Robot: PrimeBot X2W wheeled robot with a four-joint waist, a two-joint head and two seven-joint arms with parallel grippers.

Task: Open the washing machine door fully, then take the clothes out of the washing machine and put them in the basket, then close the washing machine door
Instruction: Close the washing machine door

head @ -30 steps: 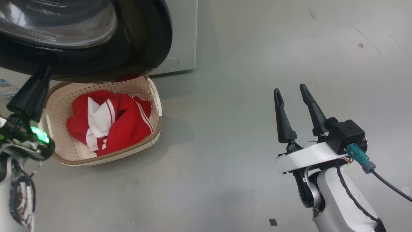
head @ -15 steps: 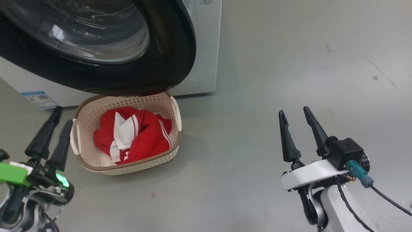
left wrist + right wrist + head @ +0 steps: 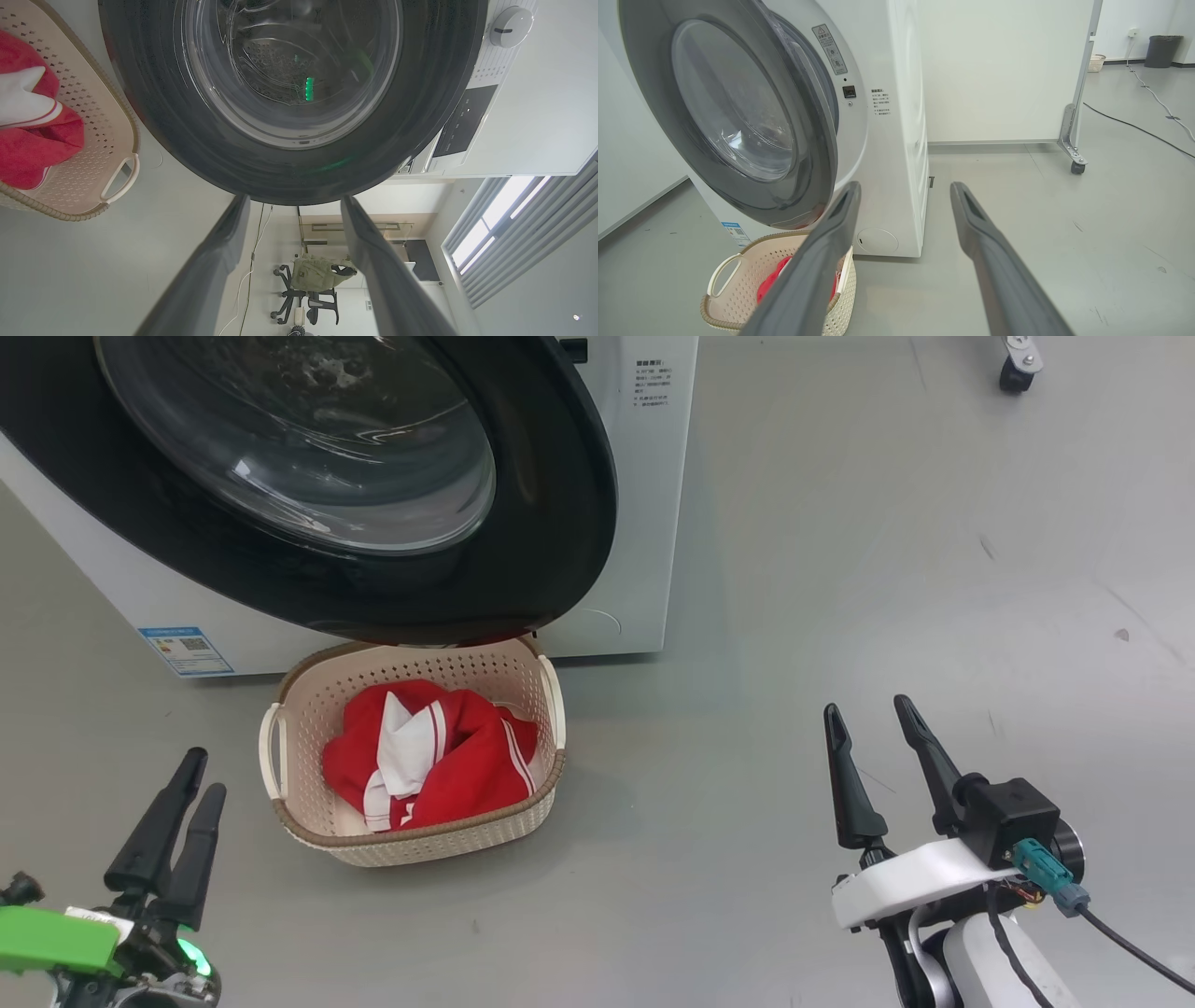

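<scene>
The setting is an indoor test room or lab. A washing machine [image 3: 896, 140] stands free on a bare grey floor [image 3: 840, 569] beside a white partition [image 3: 1008, 70] on castors [image 3: 1077, 168]. An office chair [image 3: 322, 305] and window blinds [image 3: 546, 233] stand beyond.

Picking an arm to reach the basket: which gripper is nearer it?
Left. The left gripper is just off the basket's left side; the right gripper is far off to its right.

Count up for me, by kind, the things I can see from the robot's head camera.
Washing machine: 1
Basket: 1
Heap of red and white clothes, lying in the basket: 1
Grippers: 2, the left gripper and the right gripper
Caster wheel: 1
Total: 6
</scene>
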